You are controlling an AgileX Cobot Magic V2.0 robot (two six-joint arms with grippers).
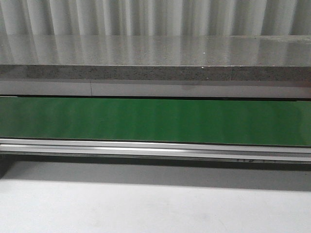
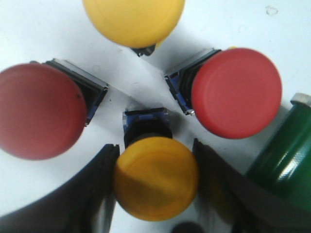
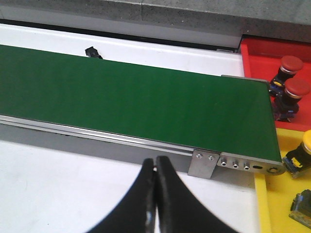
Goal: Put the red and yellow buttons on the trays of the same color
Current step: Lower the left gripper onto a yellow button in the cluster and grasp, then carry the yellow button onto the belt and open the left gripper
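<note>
From the front, all there is to see is the green conveyor belt (image 1: 155, 121) running straight across the middle of the frame, an aluminium rail (image 1: 155, 148) along its near edge, a grey stone ledge (image 1: 155, 73) behind it and pale table (image 1: 146, 204) in the lower part; neither arm shows here. Down at the left wrist, the left gripper (image 2: 155, 179) has its dark fingers (image 2: 97, 184) spread apart on either side of a yellow button (image 2: 156, 178) at the bottom centre of the frame, close beside the cap but whether they touch it I cannot tell. Around it lie a red button (image 2: 39, 110) at the left edge, another red button (image 2: 236, 92) at the upper right, a second yellow button (image 2: 133, 19) at the top, and part of a green button (image 2: 282, 165) at the lower right, all on a white surface. At the right wrist, the right gripper (image 3: 155, 194) has its fingers pressed together with nothing between them, low in the frame over white table just before the belt's rail. At the right edge of that view, a red tray (image 3: 277, 53) holds two red buttons (image 3: 291, 82), and below it a yellow tray (image 3: 272, 194) holds a yellow-capped button (image 3: 302, 155) and another piece (image 3: 302, 206) cut off by the edge.
</note>
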